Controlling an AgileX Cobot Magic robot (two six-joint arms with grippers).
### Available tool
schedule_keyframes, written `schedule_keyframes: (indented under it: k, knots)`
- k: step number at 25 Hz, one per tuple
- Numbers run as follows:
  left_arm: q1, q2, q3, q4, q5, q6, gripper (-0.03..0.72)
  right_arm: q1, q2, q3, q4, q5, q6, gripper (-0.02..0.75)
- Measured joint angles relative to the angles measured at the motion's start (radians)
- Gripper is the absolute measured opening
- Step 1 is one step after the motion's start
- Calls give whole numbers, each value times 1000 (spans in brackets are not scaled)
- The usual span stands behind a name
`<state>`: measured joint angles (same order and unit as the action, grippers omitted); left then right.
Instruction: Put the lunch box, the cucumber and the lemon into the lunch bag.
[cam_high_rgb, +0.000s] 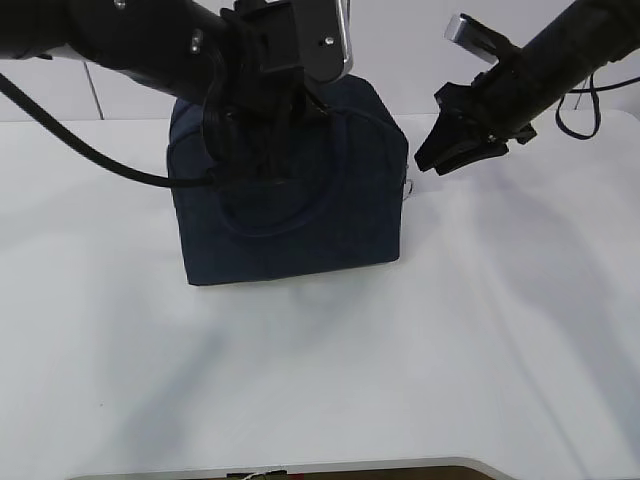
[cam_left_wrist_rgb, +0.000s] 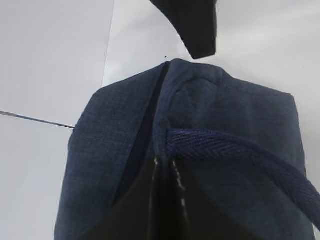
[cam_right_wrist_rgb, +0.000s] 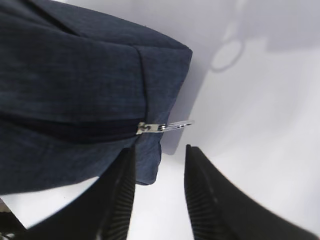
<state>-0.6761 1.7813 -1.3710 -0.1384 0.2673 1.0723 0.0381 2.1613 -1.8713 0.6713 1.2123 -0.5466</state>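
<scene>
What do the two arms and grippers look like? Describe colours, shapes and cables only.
Both arms are black. The left gripper has a silver-grey block mounted above it and a thick black cable trailing off to the side. The right gripper has glossy black tapered fingers with ribbed inner pads, a small silver-grey block and a thin black cable.

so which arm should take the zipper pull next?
Right, probably. The right gripper is open, empty, and just short of the zipper pull at the bag's end. The left gripper is shut on the bag's top by the handle.

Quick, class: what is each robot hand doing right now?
Left hand: closed, at the lunch bag's top by its handle.
Right hand: open, holding nothing, beside the zipper pull.
</scene>
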Motion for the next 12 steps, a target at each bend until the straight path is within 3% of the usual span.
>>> schedule_keyframes:
  k: [12]
  knots:
    - [11,0,0,0,6,0,-6,-5,-108,4,-32,7,-144,285]
